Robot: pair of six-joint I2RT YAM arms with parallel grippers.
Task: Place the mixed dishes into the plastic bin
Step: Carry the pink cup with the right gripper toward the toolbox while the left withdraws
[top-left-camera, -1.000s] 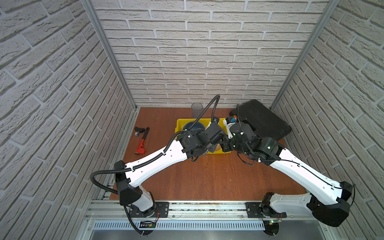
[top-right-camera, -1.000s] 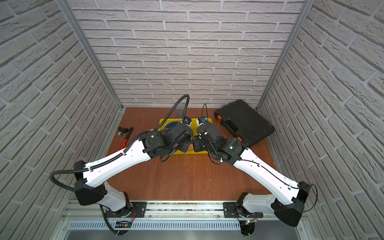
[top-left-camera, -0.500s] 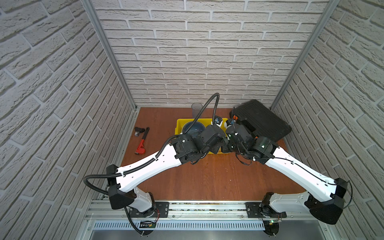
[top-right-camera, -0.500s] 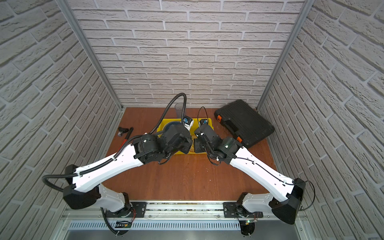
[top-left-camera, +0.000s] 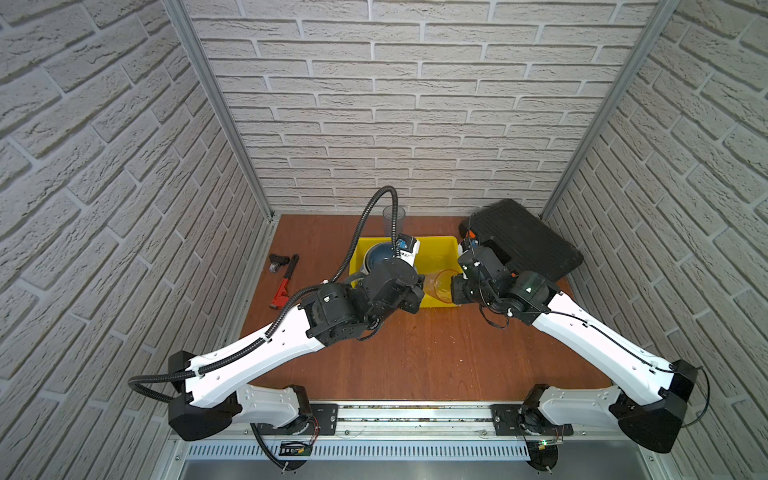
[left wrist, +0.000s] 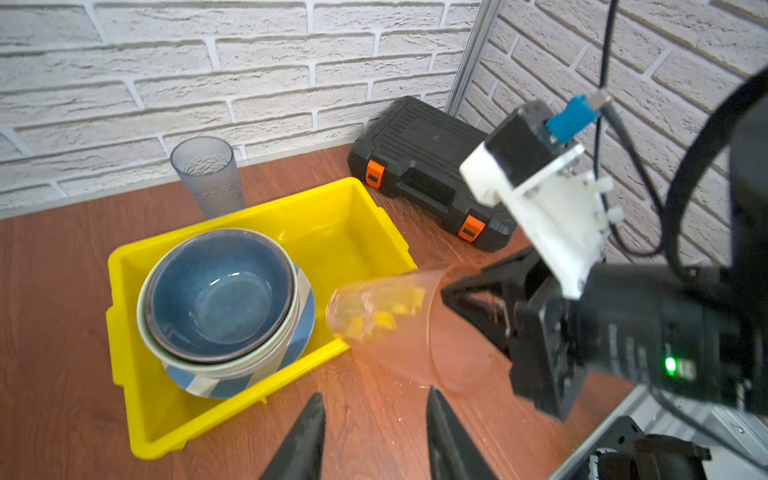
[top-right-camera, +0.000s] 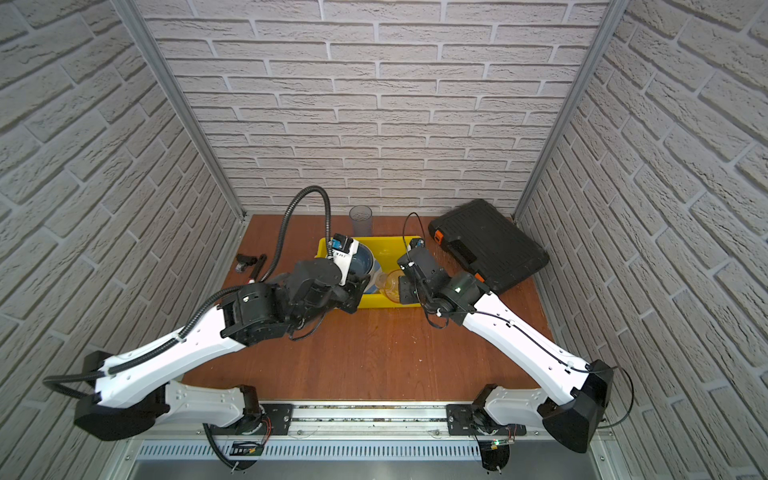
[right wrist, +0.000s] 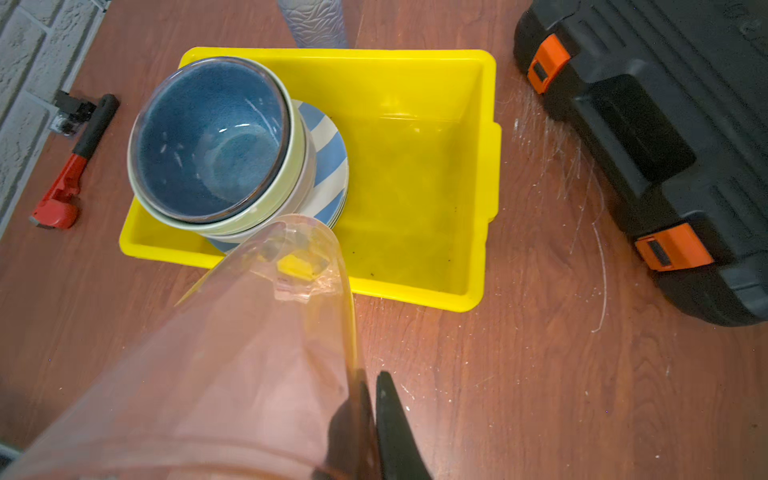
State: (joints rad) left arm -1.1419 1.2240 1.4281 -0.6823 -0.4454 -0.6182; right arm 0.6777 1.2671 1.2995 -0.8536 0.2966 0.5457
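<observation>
pipe wrench (top-left-camera: 286, 280): red with a black handle, flat on the table (top-left-camera: 415, 353), centre left in both top views, well apart from the bin.
left gripper (left wrist: 374, 395): jaws parted with a clear gap, nothing between them; it hovers just beside the bin's near wall.
yellow bin (top-left-camera: 432, 238): mid-table.
blue bowl (left wrist: 220, 291): nested in the pale green bowl (left wrist: 143, 328) on the striped plate (left wrist: 300, 332), in the bin's left half.
grey tumbler (top-left-camera: 393, 220): upright, just behind the bin.
clear tumbler (top-left-camera: 440, 284): tipped sideways, base over the bin's near rim.
right gripper (right wrist: 372, 382): jaws pinched tight on the clear tumbler's wall at its mouth.
black case (top-left-camera: 523, 241): right of the bin.
</observation>
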